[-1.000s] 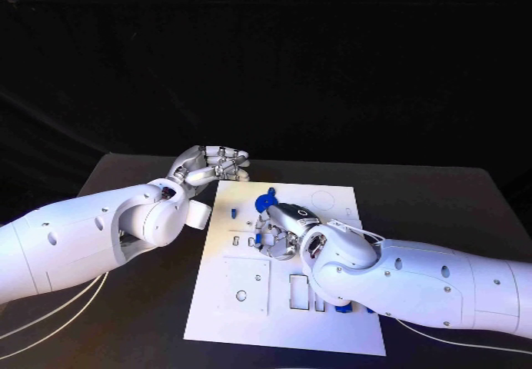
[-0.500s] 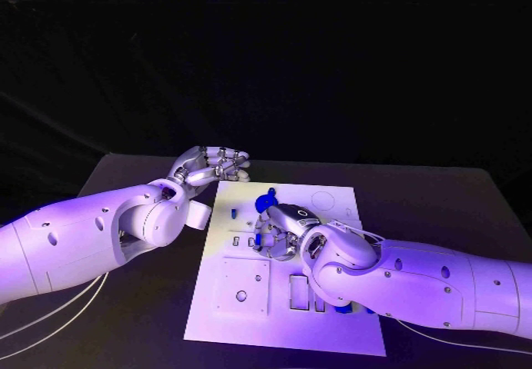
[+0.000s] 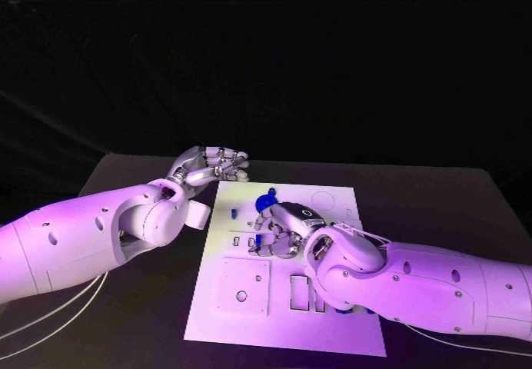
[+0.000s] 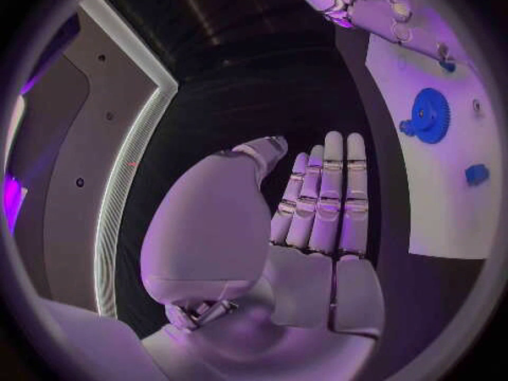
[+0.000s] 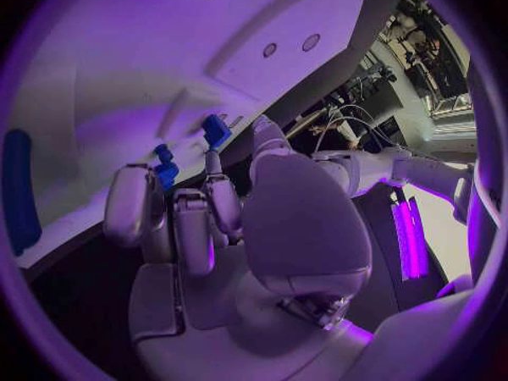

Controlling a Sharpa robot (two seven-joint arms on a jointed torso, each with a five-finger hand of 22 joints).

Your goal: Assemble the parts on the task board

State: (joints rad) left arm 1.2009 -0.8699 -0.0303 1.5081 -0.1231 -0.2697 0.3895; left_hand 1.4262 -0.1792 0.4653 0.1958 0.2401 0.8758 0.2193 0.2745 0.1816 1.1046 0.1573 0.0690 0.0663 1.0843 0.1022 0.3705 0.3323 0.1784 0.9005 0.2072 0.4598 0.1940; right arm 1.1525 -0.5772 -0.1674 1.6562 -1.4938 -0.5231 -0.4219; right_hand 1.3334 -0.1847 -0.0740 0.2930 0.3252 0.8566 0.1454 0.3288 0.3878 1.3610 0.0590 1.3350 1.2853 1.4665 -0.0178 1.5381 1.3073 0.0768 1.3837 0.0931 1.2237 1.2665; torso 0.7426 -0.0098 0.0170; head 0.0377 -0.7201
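right hand [image 3: 281, 227] is bent down over the middle of the task board [image 3: 333, 323], fingertips parted just above a small blue part [image 5: 215, 130] standing in the plate, probably having just let it go. left hand [image 3: 213, 164] waits at the board's far left corner on the bench [image 3: 443, 200], fingers curled on nothing, while a blue gear [image 3: 265, 202] lies just beyond the working hand.

Black table [image 3: 443, 200], black backdrop [image 3: 333, 69]

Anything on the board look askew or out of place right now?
Nothing stands out. The task board lies flat on the table, the blue gear sits on it, and the right hand works over small blue parts. The left hand rests off its far corner.
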